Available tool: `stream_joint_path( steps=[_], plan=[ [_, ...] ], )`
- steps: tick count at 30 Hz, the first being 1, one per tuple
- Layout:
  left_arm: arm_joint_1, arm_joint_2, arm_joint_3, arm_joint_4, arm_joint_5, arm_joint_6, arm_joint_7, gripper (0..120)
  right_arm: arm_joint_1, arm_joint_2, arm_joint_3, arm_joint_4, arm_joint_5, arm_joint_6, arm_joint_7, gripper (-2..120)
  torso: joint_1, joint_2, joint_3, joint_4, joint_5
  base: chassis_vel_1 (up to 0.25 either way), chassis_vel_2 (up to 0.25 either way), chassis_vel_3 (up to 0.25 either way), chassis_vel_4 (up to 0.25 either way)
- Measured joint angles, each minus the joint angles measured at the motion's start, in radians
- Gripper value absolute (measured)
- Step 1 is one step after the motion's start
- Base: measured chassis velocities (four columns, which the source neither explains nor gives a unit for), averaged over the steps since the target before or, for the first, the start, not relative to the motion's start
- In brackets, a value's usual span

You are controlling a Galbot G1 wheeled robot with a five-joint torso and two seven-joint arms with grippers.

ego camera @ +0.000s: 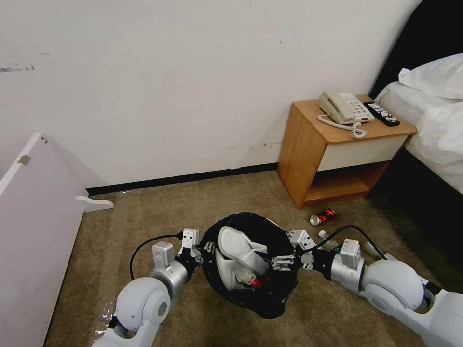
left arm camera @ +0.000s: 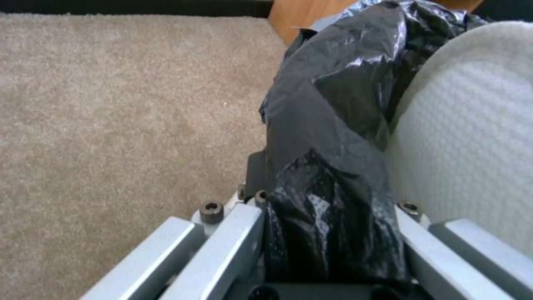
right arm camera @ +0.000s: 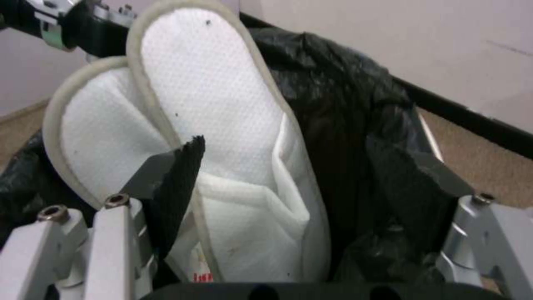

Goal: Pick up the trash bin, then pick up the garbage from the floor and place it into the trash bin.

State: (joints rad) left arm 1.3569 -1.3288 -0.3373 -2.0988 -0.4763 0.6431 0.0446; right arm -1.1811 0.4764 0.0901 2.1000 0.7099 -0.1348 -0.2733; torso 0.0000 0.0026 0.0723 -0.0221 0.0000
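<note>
Bin liner point(left arm camera: 333, 108) glossy crinkly plastic; slippers point(right arm camera: 222, 104) matt dimpled cloth; carpet point(left arm camera: 111, 104) rough; nightstand point(ego camera: 308, 144) smooth wood.

Beige carpet point(ego camera: 202, 197) is being bounded by a white wall point(ego camera: 169, 72) with black skirting point(ego camera: 183, 179); a wooden nightstand point(ego camera: 333, 154) is being flanked by a white-sheeted bed point(ego camera: 434, 120).

A hotel-style bedroom. Shown by a bed point(ego camera: 436, 115) with white pillows against a dark headboard, a wooden nightstand point(ego camera: 333, 154) beside it carrying a corded phone point(ego camera: 343, 108) and a remote point(ego camera: 381, 113), beige carpet point(ego camera: 144, 212), plain white wall with black baseboard.
</note>
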Motion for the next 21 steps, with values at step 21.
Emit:
stream_joint_path(
  steps=[21],
  plan=[
    [0.013, -0.005, -0.009, 0.023, 0.018, -0.003, -0.011, 4, -0.029, -0.031, 0.114, 0.081, 0.039, 0.006, -0.012, 78, 0.0, 0.0, 0.0, 0.0002, 0.0, 0.0, 0.0, 0.0, 0.0]
  ],
)
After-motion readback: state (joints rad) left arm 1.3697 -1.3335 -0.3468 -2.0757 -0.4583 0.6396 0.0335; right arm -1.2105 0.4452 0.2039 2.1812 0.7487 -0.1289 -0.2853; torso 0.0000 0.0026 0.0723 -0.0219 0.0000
